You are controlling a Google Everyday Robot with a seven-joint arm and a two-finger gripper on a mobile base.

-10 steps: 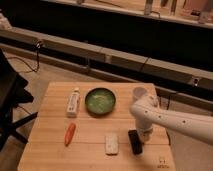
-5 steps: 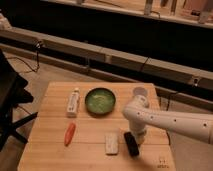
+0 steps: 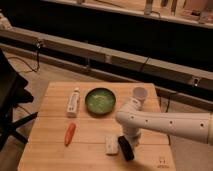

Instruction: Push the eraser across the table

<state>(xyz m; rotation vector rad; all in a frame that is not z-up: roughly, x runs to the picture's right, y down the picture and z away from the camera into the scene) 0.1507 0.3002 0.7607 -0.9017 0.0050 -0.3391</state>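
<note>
The gripper (image 3: 129, 139) is buried under the white arm (image 3: 165, 123), closed on the eraser (image 3: 125, 148). The eraser's upper end is in plain view beside that wrist. The arm runs off the right edge, so the robot's base is out of sight. The desk (image 3: 50, 150) loses its near edge and lower corners to the bottom border below the eraser. Lettering on the white tube (image 3: 73, 102), up and left of the eraser, is too blurred to read.
</note>
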